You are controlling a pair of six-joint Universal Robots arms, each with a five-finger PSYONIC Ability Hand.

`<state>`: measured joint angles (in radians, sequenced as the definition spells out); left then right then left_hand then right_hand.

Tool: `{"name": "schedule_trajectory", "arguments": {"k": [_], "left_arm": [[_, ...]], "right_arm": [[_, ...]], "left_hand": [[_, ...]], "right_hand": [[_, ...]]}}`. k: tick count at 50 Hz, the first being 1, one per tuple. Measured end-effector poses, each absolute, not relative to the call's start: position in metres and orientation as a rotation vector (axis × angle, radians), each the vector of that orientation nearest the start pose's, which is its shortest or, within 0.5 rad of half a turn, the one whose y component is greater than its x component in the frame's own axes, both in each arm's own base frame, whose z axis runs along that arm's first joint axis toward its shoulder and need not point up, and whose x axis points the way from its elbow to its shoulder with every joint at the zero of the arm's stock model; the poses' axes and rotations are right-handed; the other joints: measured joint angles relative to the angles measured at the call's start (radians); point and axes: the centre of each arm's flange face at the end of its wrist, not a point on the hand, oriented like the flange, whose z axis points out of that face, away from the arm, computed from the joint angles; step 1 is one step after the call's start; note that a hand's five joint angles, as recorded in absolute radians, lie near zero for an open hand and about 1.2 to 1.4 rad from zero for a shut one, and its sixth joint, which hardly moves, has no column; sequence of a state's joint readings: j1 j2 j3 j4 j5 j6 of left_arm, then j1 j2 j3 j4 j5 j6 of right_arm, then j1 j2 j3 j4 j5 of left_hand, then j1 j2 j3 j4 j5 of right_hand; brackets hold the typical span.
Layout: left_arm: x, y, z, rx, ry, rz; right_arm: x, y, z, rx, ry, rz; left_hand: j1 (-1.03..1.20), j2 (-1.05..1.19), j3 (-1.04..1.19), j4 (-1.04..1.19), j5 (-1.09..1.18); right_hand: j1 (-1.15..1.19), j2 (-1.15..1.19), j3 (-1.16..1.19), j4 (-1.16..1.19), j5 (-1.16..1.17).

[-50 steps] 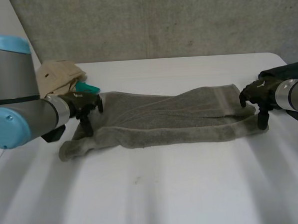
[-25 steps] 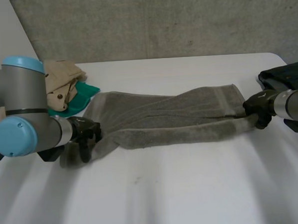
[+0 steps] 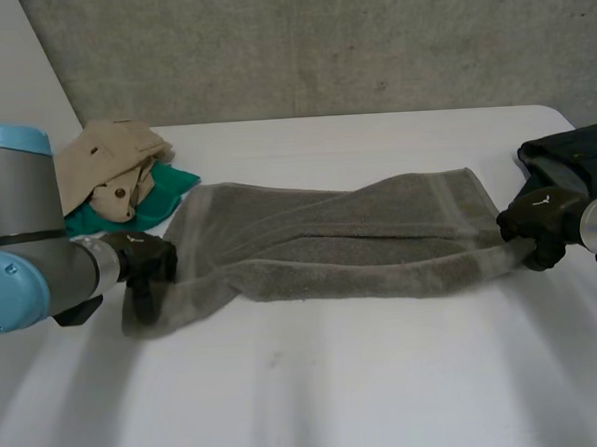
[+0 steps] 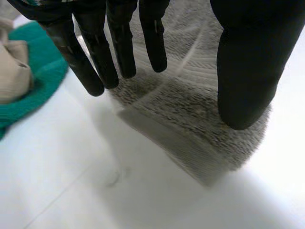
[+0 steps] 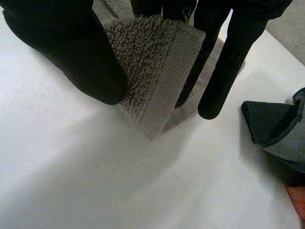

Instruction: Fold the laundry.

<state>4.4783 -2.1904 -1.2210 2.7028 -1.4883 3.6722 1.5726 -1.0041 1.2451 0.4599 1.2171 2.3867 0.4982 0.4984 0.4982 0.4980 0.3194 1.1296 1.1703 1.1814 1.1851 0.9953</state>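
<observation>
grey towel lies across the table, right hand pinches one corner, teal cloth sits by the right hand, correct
One thing is off: the teal cloth sits by the left hand, partly under a beige cloth, as the head view shows. The rest holds: the grey towel lies across the table and the right hand pinches one corner.

Soft, even light, perhaps from overhead, leaves pale streaks on the table [image 3: 407, 388].

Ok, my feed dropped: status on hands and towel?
Left hand open over grey towel, left corner. Right hand pinching right corner. Clothes pile beside left end, dark garment beside right.
</observation>
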Motion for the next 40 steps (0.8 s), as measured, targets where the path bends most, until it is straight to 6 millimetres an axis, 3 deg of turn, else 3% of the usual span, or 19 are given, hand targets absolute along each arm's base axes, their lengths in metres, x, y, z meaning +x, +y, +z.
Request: {"name": "schedule_trajectory", "arguments": {"k": [11,26,30,32,36,40], "left_arm": [[-0.225,-0.325,0.181,0.962,2.584,-1.426],[-0.223,-0.329,0.153,0.926,2.497,-1.249],[-0.225,-0.327,0.149,0.95,2.492,-1.229],[-0.227,-0.324,0.149,0.963,2.491,-1.224],[-0.227,-0.32,0.162,0.948,2.482,-1.262],[-0.222,-0.312,0.193,0.894,2.469,-1.365]], "right_arm": [[0.16,-0.351,0.188,-1.181,2.495,-1.452],[0.158,-0.354,0.189,-1.177,2.494,-1.465],[0.158,-0.355,0.188,-1.176,2.494,-1.466],[0.158,-0.355,0.189,-1.173,2.495,-1.47],[0.156,-0.356,0.191,-1.165,2.499,-1.477],[0.15,-0.357,0.196,-1.156,2.511,-1.492]], "left_hand": [[-0.02,-0.024,-0.025,-0.035,-0.033],[-0.011,-0.014,-0.014,-0.024,-0.021],[0.181,0.163,0.165,0.149,0.153],[0.615,0.582,0.577,0.572,0.57],[0.66,0.693,0.684,0.695,0.667],[0.66,0.694,0.684,0.695,0.668]], "right_hand": [[0.0,0.0,0.0,0.0,0.0],[0.0,0.0,0.0,0.0,0.0],[0.0,0.0,0.0,0.0,0.0],[0.0,0.0,0.0,0.0,0.0],[0.0,0.0,0.0,0.0,0.0],[0.0,0.0,0.0,0.0,0.0]]}}
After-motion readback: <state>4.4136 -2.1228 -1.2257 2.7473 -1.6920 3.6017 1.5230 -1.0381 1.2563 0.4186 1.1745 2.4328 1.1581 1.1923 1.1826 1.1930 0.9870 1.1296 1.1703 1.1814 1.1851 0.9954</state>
